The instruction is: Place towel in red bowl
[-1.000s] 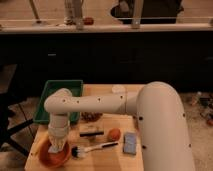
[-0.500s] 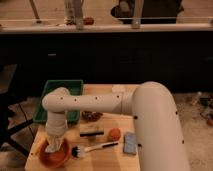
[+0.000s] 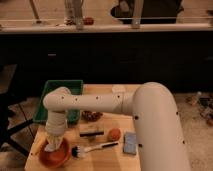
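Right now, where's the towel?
Camera view, lower left: the towel hangs from the gripper into the red bowl, left of the brush.

Landmark: red bowl, front-left corner of wooden table. Gripper hangs right over the bowl w/ pale towel at its tip, towel's lower end down inside the bowl. White arm runs up & right from there. Behind the bowl: green bin. Just right of bowl: brush, bristle end nearest it. Further right: orange ball, then blue-grey sponge. Dark object behind the brush; snack bag beyond that.
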